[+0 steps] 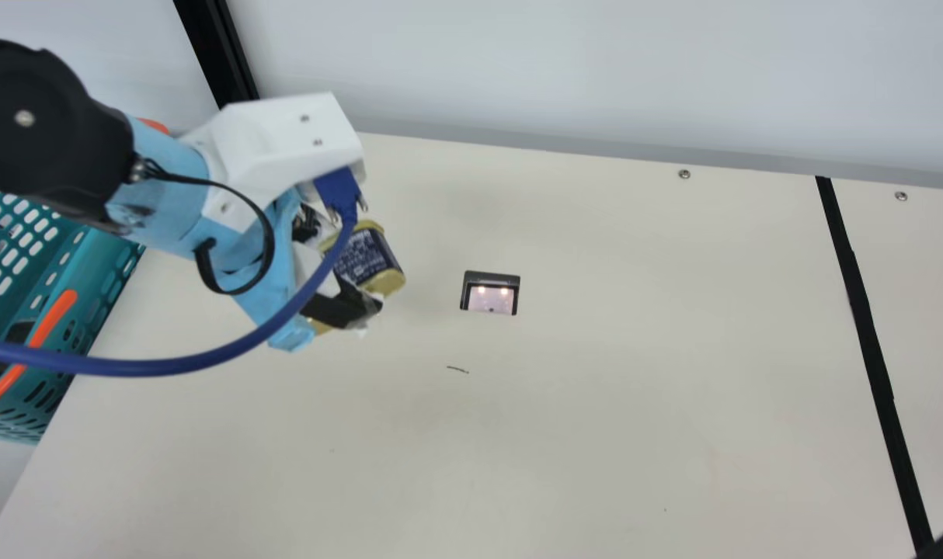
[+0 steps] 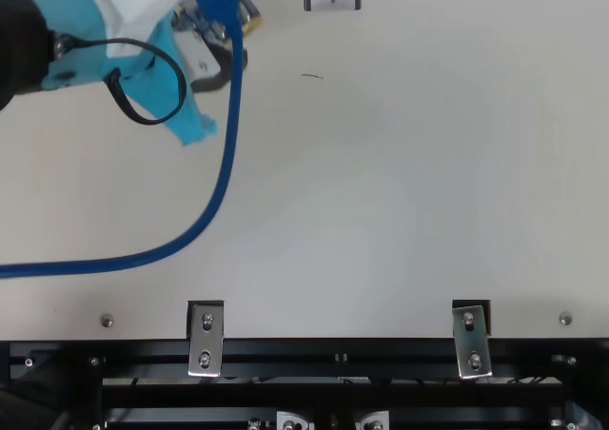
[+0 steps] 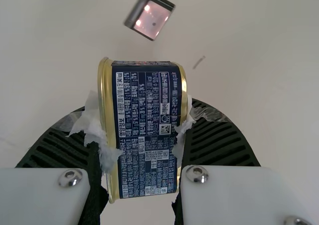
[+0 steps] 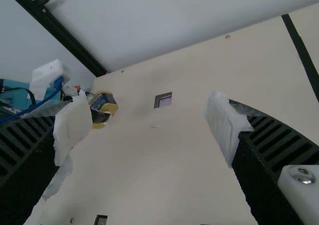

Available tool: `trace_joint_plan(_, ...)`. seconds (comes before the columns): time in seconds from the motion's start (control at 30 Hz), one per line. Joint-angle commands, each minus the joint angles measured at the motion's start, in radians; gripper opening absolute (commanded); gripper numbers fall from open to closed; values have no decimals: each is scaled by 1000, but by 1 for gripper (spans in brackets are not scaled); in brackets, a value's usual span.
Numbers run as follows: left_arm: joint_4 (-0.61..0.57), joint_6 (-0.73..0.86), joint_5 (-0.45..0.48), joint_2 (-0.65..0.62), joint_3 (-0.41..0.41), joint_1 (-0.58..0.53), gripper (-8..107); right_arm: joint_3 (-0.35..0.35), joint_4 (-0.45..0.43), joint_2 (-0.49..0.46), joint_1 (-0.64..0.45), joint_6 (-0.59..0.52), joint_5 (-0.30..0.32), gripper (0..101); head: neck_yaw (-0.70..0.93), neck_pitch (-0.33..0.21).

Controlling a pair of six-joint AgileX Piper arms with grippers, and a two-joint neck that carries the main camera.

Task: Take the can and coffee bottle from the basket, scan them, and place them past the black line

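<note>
Main view: the can (image 1: 370, 258) hangs left of the scanner (image 1: 491, 299); bad tilt could spoil the scan. Left wrist view: my left end effector (image 3: 142, 130) pinches it, but ragged wrapping (image 3: 93, 125) might let it slip. Right wrist view: my right end effector (image 4: 147, 128) gapes wide, empty.

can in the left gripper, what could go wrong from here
The can might slip in the left gripper, since the white padding between them looks crumpled and torn. The blue cable crosses the teal basket's orange handle in the main view and could snag there.
</note>
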Motion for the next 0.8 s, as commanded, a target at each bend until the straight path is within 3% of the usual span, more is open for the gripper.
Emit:
trace_joint_plan(0.0, -66, 173, 22, 24, 2, -4, 10, 0, 0, 0, 0, 0, 0, 101, -6, -4)
trace_joint_plan(0.3, -168, 289, 39, 148, -3, -91, 10, 0, 0, 0, 0, 0, 0, 101, -6, -4)
trace_joint_plan(0.53, -127, 308, 61, 239, -39, -169, 10, 0, 0, 0, 0, 0, 0, 101, -6, -4)
trace_joint_plan(0.57, -118, 308, 62, 251, -45, -178, 15, 0, 0, 0, 0, 0, 0, 101, -6, -4)
trace_joint_plan(0.6, -109, 309, 63, 260, -49, -187, 41, 0, 0, 0, 0, 0, 0, 101, -6, -4)
trace_joint_plan(0.63, -104, 309, 63, 269, -54, -194, 50, 0, 0, 0, 0, 0, 0, 101, -6, -4)
trace_joint_plan(0.67, -98, 310, 64, 276, -58, -201, 90, 0, 0, 0, 0, 0, 0, 101, -6, -4)
trace_joint_plan(0.77, -88, 313, 58, 288, -66, -215, 90, 0, 0, 0, 0, 0, 0, 101, -6, -4)
